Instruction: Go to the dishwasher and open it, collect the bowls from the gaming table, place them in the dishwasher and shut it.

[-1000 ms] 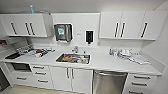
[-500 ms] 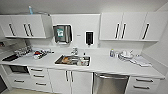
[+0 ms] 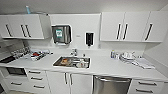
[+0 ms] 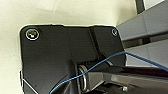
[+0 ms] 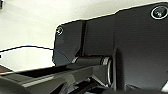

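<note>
The head view is looking down on a white kitchen counter (image 3: 105, 67) with a steel sink (image 3: 72, 62) set into it, and the sink is serving as the landmark here. The dishwasher (image 3: 111, 85) is sitting under the counter, just to the right of the sink and below it, its stainless-steel front closed and its bar handle (image 3: 112, 80) running across the top edge. Directly under the sink a pair of white cabinet doors (image 3: 67, 82) is standing shut, touching the dishwasher's left side. Left of the sink, drawers (image 3: 36, 78) are stacking down beside a dark built-in oven (image 3: 15, 71). A cluttered dish rack (image 3: 37, 54) is sitting on the counter to the sink's left; pale dishes and a folded cloth (image 3: 142, 63) are lying well to its right. Above the sink a paper-towel dispenser (image 3: 61, 34) and a dark soap dispenser (image 3: 89, 39) are hanging on the wall, with white wall cupboards (image 3: 125, 26) on both sides. Some items are lying inside the sink, too blurred to name.

Both wrist views are showing the robot's own dark plate; whether either gripper is spread or pressed together cannot be told.
</note>
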Robot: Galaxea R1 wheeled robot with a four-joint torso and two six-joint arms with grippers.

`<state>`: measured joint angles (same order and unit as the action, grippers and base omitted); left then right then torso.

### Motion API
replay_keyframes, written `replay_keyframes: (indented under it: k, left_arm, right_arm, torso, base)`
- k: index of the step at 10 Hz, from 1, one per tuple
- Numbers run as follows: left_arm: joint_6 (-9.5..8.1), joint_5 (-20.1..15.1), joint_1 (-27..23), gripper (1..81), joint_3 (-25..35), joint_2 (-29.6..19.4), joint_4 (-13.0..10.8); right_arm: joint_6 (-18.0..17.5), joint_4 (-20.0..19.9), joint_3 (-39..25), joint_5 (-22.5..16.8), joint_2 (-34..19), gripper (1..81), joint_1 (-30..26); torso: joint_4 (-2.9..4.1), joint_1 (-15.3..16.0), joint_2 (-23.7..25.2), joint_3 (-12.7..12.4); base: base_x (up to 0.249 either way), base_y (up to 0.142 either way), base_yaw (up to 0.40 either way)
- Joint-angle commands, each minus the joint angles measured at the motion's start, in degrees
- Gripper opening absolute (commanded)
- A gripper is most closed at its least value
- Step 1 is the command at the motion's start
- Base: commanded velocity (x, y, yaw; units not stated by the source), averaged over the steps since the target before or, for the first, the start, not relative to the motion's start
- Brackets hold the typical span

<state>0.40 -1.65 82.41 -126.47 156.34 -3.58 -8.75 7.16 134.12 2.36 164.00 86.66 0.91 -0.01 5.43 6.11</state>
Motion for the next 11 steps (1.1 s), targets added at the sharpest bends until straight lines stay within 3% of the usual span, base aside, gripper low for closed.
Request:
replay_keyframes:
  k: [1, 11]
  left_arm:
    - [0.38, -2.92, -3.35, 81.1, 0.69, -0.85, 0.16]
    - [0.38, -2.92, -3.35, 81.1, 0.60, -0.68, 0.16]
  right_arm:
    - [0.32, 0.57, -1.42, -2.62, -0.49, 81.1, -3.12]
    - [0.32, 0.50, -1.42, -2.62, -0.31, 81.1, -3.11]
  torso:
    - [0.00, 0.01, 0.00, 0.00]
    - [0.00, 0.01, 0.00, 0.00]
  base:
    - [0.132, 0.000, 0.000]
    - [0.132, 0.000, 0.000]
